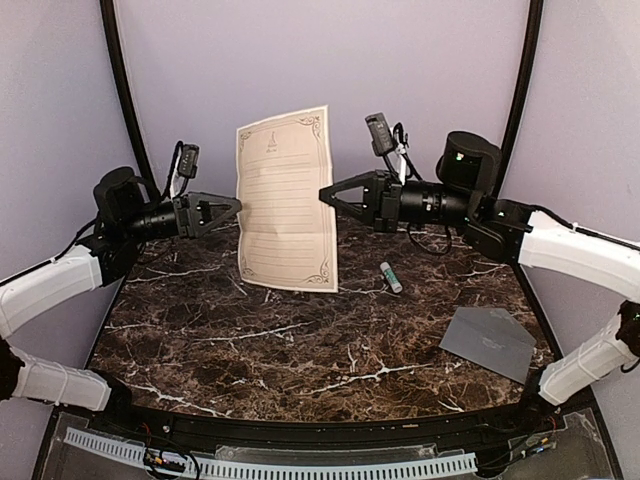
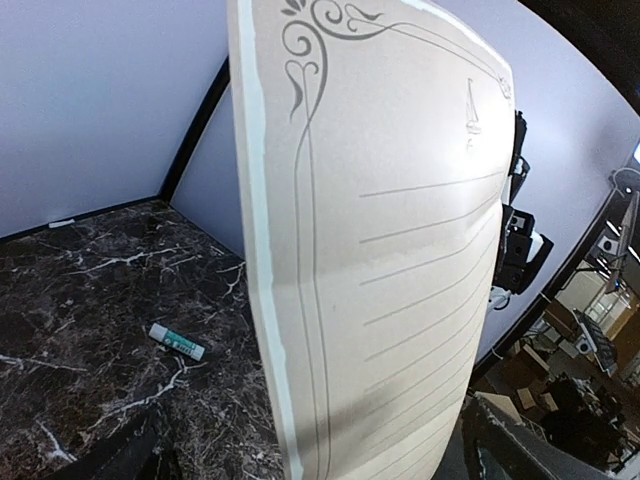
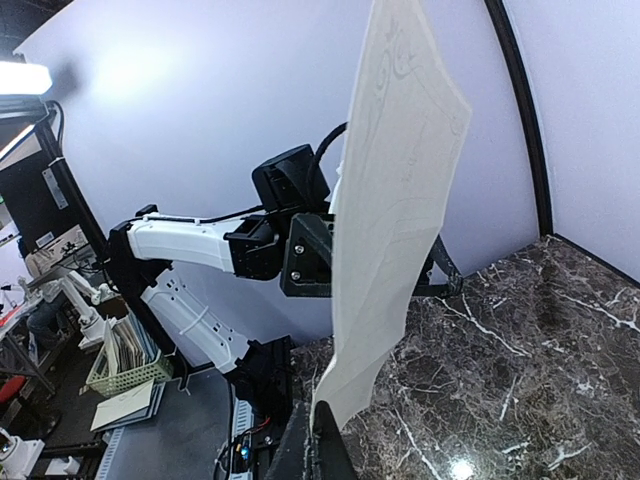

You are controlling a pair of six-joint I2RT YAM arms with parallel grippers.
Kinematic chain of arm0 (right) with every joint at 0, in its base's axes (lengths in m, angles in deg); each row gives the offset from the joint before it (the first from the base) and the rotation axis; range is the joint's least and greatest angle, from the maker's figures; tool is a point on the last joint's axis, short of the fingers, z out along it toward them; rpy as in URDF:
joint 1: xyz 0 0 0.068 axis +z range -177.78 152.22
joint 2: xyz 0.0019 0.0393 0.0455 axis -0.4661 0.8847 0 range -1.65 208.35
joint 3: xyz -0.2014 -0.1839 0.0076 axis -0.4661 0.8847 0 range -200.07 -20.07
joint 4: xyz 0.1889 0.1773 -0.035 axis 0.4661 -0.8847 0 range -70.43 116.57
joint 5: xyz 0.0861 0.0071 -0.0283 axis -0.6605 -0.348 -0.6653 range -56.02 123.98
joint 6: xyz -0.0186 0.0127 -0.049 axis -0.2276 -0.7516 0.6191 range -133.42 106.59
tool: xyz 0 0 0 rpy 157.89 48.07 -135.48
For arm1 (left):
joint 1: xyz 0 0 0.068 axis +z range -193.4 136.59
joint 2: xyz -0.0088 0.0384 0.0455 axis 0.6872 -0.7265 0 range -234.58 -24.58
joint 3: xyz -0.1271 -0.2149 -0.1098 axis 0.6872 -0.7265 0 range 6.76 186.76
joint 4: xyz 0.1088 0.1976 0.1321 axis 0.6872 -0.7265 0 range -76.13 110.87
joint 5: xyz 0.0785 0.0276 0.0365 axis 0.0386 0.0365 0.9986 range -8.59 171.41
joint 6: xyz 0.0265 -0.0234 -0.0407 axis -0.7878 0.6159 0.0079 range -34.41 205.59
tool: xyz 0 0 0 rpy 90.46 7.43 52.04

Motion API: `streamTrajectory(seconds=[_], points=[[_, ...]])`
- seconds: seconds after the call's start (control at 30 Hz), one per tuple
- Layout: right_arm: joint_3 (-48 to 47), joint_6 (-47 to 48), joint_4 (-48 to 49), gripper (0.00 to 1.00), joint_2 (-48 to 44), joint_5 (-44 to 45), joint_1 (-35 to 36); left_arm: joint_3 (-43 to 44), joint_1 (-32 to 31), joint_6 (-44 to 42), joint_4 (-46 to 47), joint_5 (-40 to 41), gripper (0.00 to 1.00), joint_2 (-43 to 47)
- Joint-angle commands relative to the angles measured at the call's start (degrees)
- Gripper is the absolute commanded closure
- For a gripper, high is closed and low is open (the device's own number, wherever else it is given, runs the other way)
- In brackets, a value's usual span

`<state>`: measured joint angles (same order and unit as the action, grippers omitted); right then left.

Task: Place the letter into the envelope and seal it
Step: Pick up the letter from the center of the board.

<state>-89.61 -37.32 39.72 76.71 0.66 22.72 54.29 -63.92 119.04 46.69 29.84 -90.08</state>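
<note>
The cream letter (image 1: 286, 200) with its ornate border hangs upright over the back of the marble table (image 1: 250, 350). My right gripper (image 1: 325, 194) is shut on its right edge; in the right wrist view the fingers (image 3: 330, 450) pinch the sheet (image 3: 395, 210). My left gripper (image 1: 236, 207) is open at the sheet's left edge, not holding it. The letter (image 2: 400, 250) fills the left wrist view, its edge between the spread fingers (image 2: 130, 455). The grey envelope (image 1: 490, 342) lies flat at the front right, apart from both grippers.
A white and green glue stick (image 1: 391, 277) lies on the table right of the letter, also seen as the glue stick (image 2: 178, 341) in the left wrist view. Black curved frame poles (image 1: 125, 90) and a lilac backdrop close the back.
</note>
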Motion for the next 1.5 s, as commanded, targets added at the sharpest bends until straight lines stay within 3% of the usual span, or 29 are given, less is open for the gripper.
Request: streamTrajectory(seconds=[0.0, 0.13, 0.27, 0.43, 0.87, 1.03, 1.23, 1.37, 1.47], points=[[-1.1, 1.2, -0.6, 1.00, -0.9, -4.3, -0.2, 3.9, -2.9, -0.4, 4.0, -6.4, 0.01, -1.6], [-0.3, 0.5, 0.6, 1.00, -1.8, -5.2, -0.3, 4.6, -3.9, 1.9, 7.5, -8.4, 0.02, -2.9], [-0.2, 0.3, 0.6, 1.00, -1.9, -4.4, -0.3, 3.4, -4.3, 6.1, 13.5, -11.6, 0.22, -3.7], [0.0, 0.5, 0.6, 1.00, -2.1, -3.3, -0.2, 1.4, -4.3, 6.9, 14.5, -11.5, 0.45, -3.5], [1.7, 2.2, -2.7, 1.00, -4.4, 0.3, -0.4, -0.7, -4.2, 7.9, 16.0, -9.6, 0.69, -2.4], [2.0, 1.8, -3.5, 1.00, -3.8, 0.5, -0.4, -0.9, -4.3, 10.2, 19.3, -11.3, 0.69, -2.8], [1.8, 0.7, -2.6, 1.00, -2.4, -0.3, -0.4, -1.8, -4.3, 10.1, 19.4, -11.3, 0.89, -2.6], [1.1, 0.0, -1.1, 0.83, -0.5, -2.1, -0.3, -2.1, -4.3, 8.9, 18.2, -10.2, 1.00, -2.1], [-0.1, 0.0, -1.3, 0.73, 1.5, -2.8, 0.3, -2.1, -4.3, 8.4, 17.6, -9.9, 1.00, -1.9]])
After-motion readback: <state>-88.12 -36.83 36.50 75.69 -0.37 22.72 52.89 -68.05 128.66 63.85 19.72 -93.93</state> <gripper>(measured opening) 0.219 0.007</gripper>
